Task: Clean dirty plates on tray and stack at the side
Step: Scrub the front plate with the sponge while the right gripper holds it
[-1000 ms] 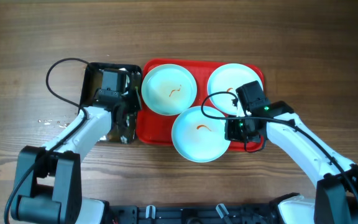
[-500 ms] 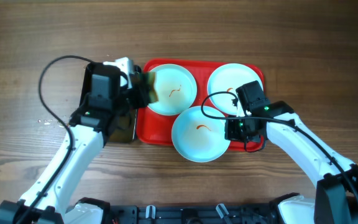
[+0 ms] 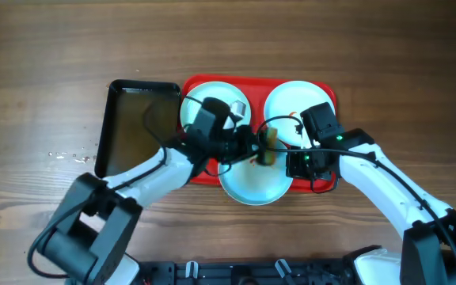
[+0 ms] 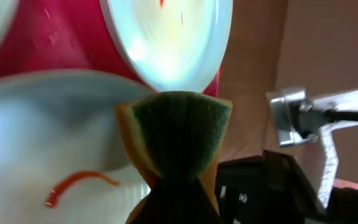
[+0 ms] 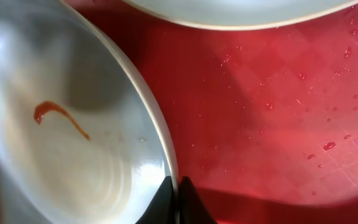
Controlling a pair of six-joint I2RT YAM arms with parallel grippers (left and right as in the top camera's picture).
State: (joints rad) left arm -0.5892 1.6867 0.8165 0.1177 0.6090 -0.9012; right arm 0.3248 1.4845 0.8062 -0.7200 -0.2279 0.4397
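Observation:
Three pale plates lie on the red tray (image 3: pixel 328 93). The front plate (image 3: pixel 248 184) has an orange-red squiggle (image 4: pixel 79 182). My right gripper (image 3: pixel 294 165) is shut on this plate's right rim, and the right wrist view shows the rim pinched between the fingers (image 5: pixel 174 190). My left gripper (image 3: pixel 253 148) is shut on a green and yellow sponge (image 3: pixel 267 152), held just above the front plate's far edge. The sponge (image 4: pixel 178 130) fills the middle of the left wrist view. The back-left plate (image 3: pixel 212 95) is partly hidden by my left arm. The back-right plate (image 3: pixel 291 99) shows its smear.
A smaller black tray (image 3: pixel 133 131) stands left of the red tray, wet and without the sponge. Water drops lie on the wooden table (image 3: pixel 62 155) to its left. The red tray's floor (image 5: pixel 266 106) is wet with droplets.
My left gripper lifted the sponge out of the black tray and carried it right across the red tray to the front plate. The right arm has not moved.

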